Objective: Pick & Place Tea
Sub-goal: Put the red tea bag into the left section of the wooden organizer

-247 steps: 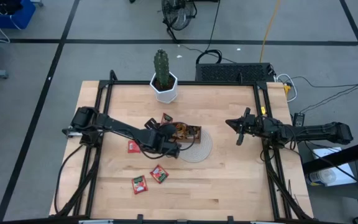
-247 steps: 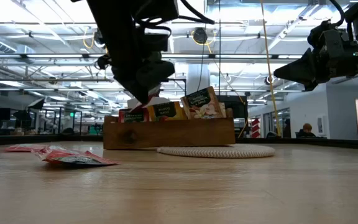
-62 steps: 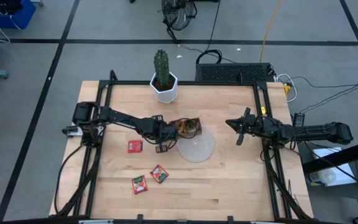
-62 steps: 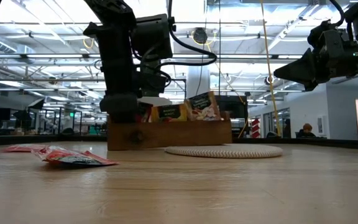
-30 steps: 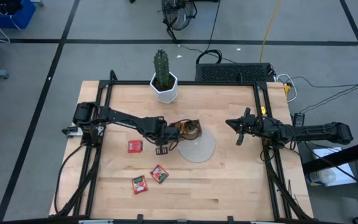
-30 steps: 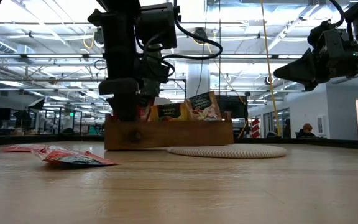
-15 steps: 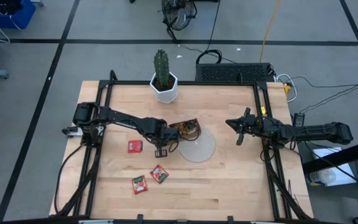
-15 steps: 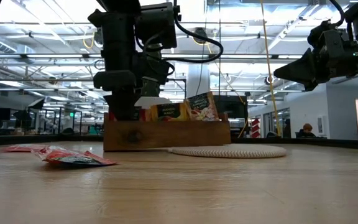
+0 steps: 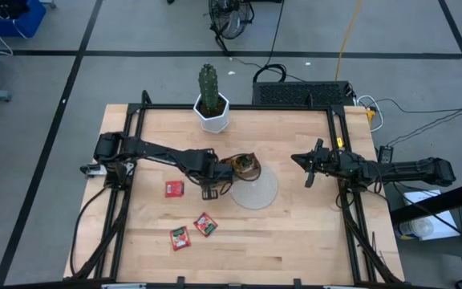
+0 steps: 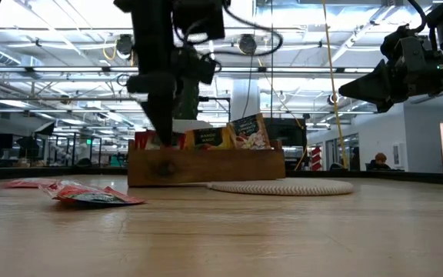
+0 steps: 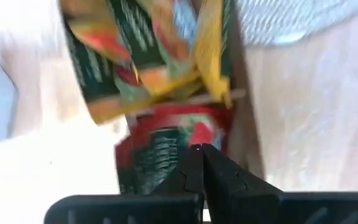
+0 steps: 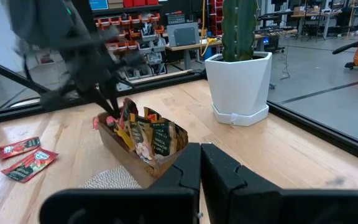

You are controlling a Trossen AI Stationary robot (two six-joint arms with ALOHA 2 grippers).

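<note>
Open bare tabletop across the front and right of the round woven mat. Blocked at the wooden tray by the left gripper; potted cactus behind, three loose red sachets front-left.

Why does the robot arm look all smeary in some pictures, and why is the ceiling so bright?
Low view: the left arm is streaked with motion blur, and the ceiling lights glare white behind it. Left wrist view: the tea sachets look smeared and the table is washed out pale. Right wrist view: the far arm is blurred, but the cactus pot looks sharp.
</note>
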